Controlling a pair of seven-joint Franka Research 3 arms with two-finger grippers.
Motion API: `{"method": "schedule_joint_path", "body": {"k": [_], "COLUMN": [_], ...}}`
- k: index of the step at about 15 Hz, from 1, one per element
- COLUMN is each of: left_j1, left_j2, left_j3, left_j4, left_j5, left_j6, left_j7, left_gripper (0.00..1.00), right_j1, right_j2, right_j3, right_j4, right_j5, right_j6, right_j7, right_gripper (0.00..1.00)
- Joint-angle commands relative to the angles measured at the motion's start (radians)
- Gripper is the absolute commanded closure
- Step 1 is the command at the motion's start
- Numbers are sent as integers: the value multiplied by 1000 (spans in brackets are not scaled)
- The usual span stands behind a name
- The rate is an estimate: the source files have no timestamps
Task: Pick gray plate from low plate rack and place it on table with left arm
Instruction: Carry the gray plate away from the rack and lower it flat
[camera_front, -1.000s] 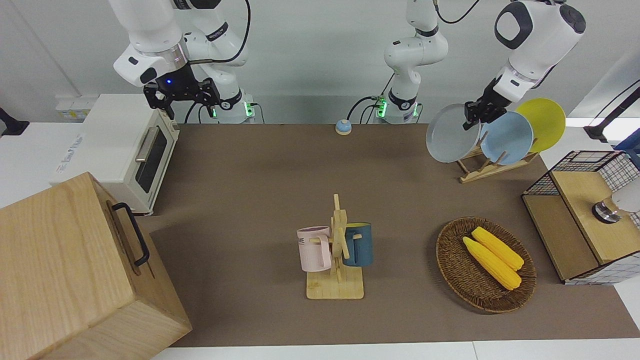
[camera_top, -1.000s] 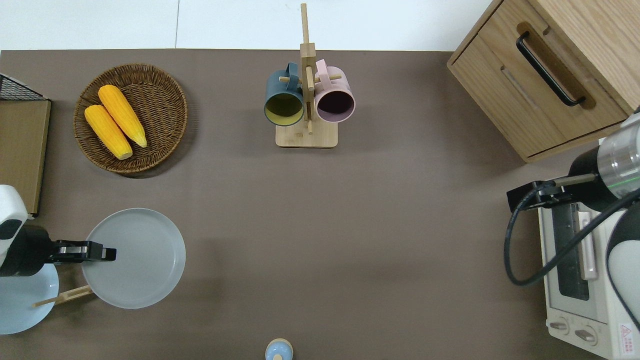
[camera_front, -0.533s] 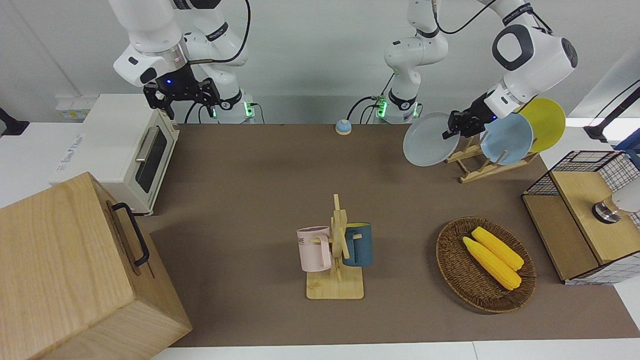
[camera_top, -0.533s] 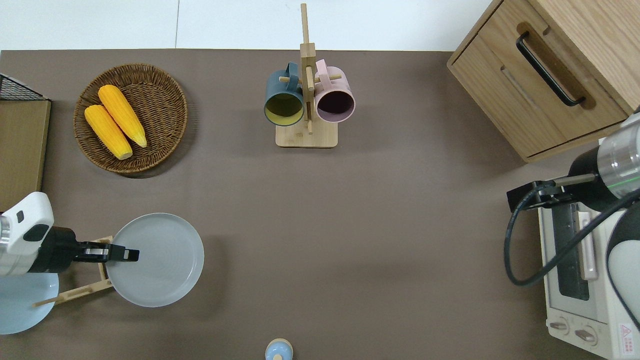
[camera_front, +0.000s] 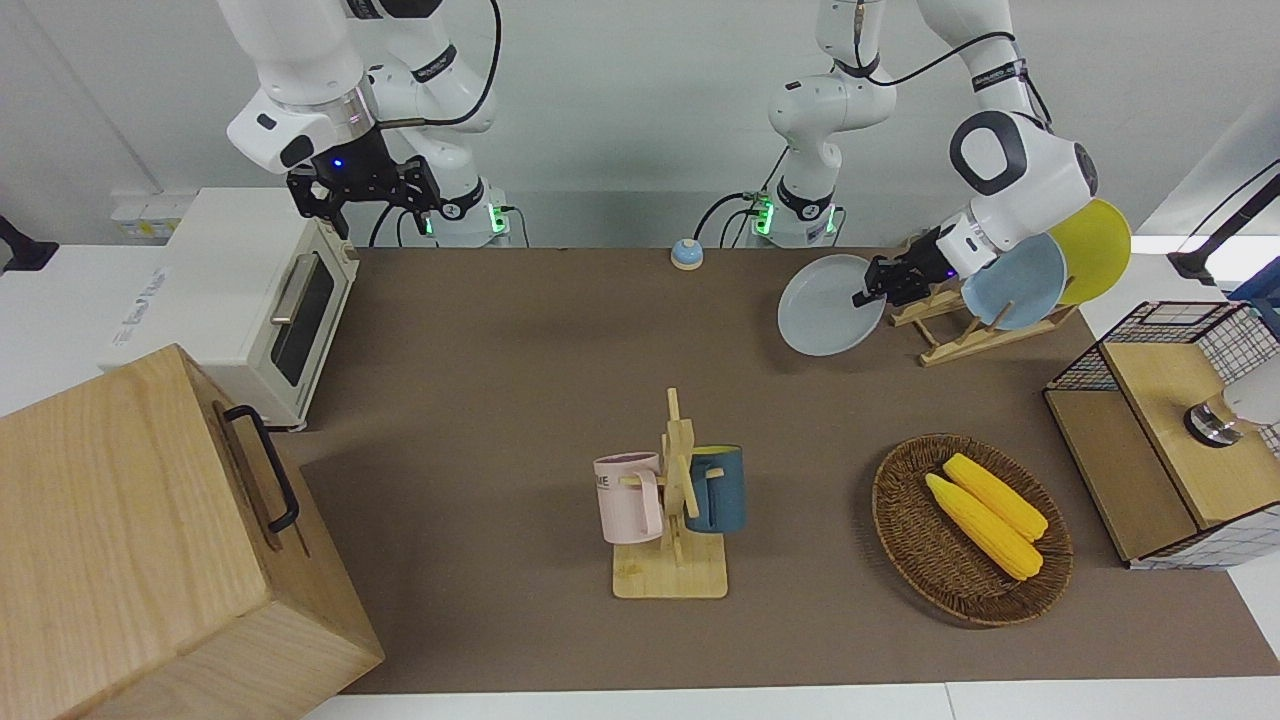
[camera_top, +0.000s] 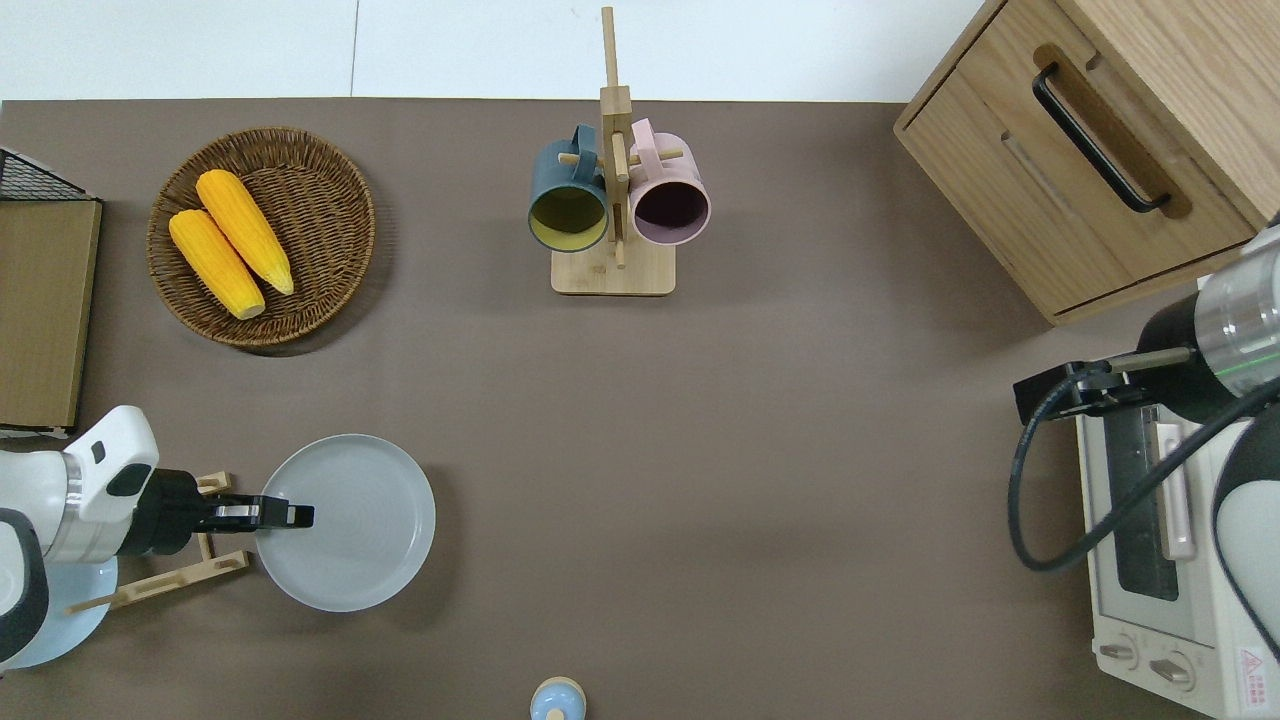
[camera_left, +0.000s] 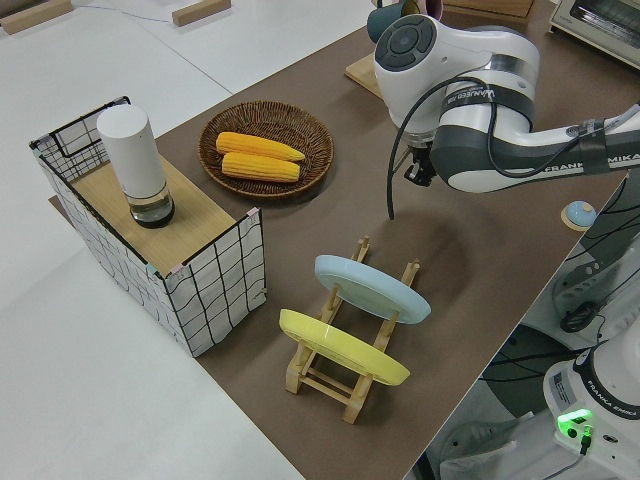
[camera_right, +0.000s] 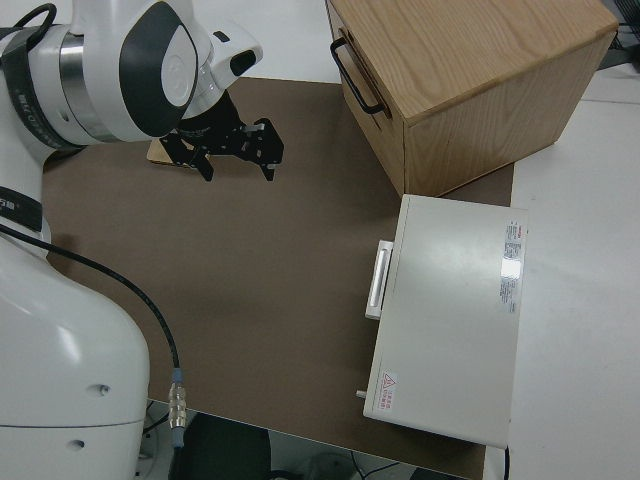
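The left hand (camera_top: 300, 516) is clamped on the rim of the gray plate (camera_top: 355, 520), its two black fingers pinching the edge nearest the rack (camera_top: 160, 580). The plate is round, matte and pale gray with a shallow raised rim. It is held in the air, clear of the rack and tilted, over bare surface (camera_top: 700, 450) just beside the rack, toward the middle of the surface. The rack is low, made of light wooden slats with slanted pegs. It carries a light blue plate (camera_front: 1015, 280) and a yellow plate (camera_front: 1095, 248), both leaning on edge, with the blue one next to the empty slot. The surface is a flat dull brown mat with white borders. Farther from the robots than the rack is a round woven wicker basket (camera_top: 340, 190) holding two yellow corn cobs (camera_top: 230, 245). Near the middle of the far edge stands a wooden mug tree (camera_top: 613, 200) on a square base, with a dark blue mug (camera_top: 568, 200) and a pink mug (camera_top: 668, 198) hanging on it. The right arm is parked, and its hand (camera_front: 365, 190) has its fingers spread apart.
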Motion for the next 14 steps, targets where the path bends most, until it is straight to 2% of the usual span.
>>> {"method": "schedule_joint_path", "body": {"k": [1, 14], "left_j1": [-10, -11], "left_j2": [-9, 34], "left_j3": [4, 4], "left_j4": [-60, -88], "left_j5": [-53, -79], "left_j6": [49, 97], "left_j7": [48, 106], "left_gripper": [925, 877], "right_j1": [-24, -24], "right_j2": [-2, -2], "right_j3": [20, 21], "right_j4": [7, 7], "right_j5": [-6, -6], "right_j6": [-11, -11], "right_j7": [12, 12], "right_gripper": [17, 17]}}
